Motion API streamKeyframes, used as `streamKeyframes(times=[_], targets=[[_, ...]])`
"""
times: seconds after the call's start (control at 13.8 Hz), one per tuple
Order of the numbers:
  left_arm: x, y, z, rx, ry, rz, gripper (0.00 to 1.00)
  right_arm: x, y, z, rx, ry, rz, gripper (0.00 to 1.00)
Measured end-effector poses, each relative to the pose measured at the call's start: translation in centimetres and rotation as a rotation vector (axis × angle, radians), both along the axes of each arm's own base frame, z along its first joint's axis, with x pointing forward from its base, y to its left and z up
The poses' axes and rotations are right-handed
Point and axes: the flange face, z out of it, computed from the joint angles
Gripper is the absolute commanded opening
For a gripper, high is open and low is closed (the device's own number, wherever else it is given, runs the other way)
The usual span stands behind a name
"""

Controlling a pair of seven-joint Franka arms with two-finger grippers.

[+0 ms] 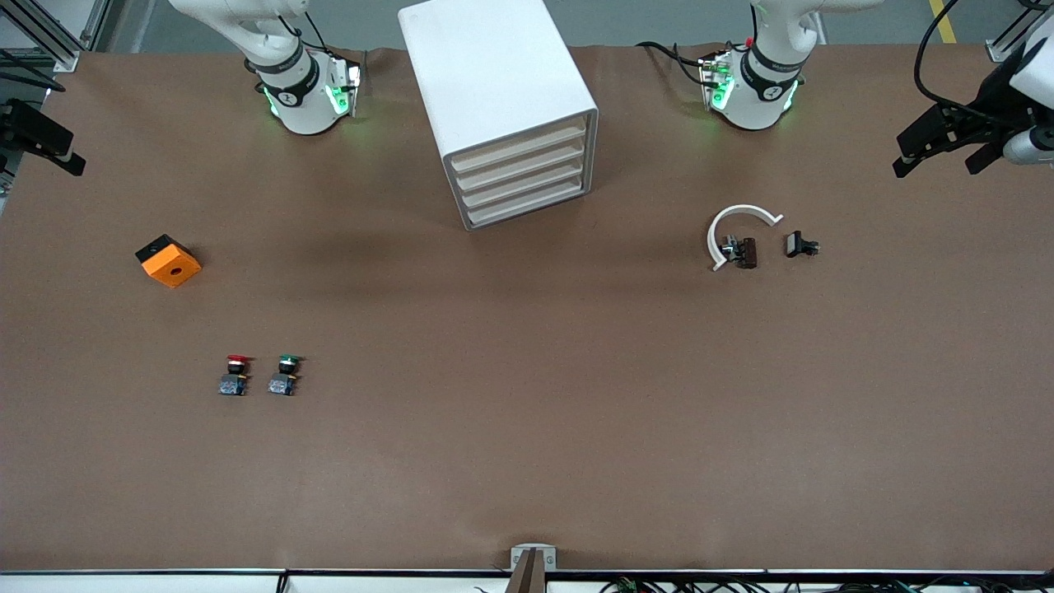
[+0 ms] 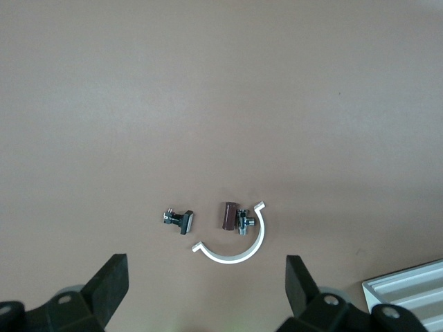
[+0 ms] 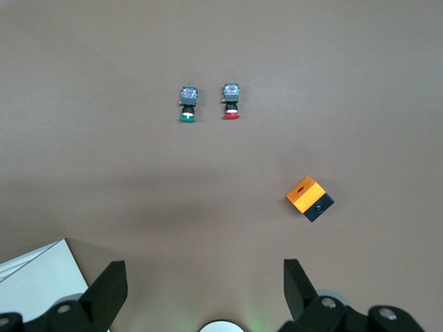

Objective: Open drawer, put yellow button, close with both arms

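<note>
Here, four shut drawers point(image 1: 520, 173), two buttons point(image 1: 260, 375), left pincer point(image 2: 206, 290) agape, right pincer point(image 3: 205, 294) agape.

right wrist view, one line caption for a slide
Open right hand above red button, green button and orange box on brown table.

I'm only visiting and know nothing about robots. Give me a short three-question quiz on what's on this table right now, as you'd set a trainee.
1. True or false: the uppermost cream-fronted drawer of the white boxy cabinet is shut.
2. The small red-capped pushbutton lies beside another one. Its cap is: A) yellow B) green C) blue.
3. Fill in: the orange cube with a round hole lies toward the ___ arm's end of the table.

Key: 1 true. 2 B, the green-capped pushbutton. 3 right.
Note: the left tool and right tool hang open, holding nothing.
</note>
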Motion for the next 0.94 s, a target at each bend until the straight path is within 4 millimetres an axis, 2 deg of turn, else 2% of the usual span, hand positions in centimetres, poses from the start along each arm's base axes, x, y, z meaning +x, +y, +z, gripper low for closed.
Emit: streamKeyframes(times=[0.94], targets=[[0.21,-0.06,-0.26,0.001,0.034,-0.002,1.00,-0.01,0.33,0.14,0.000,-0.003,0.003,1.00]])
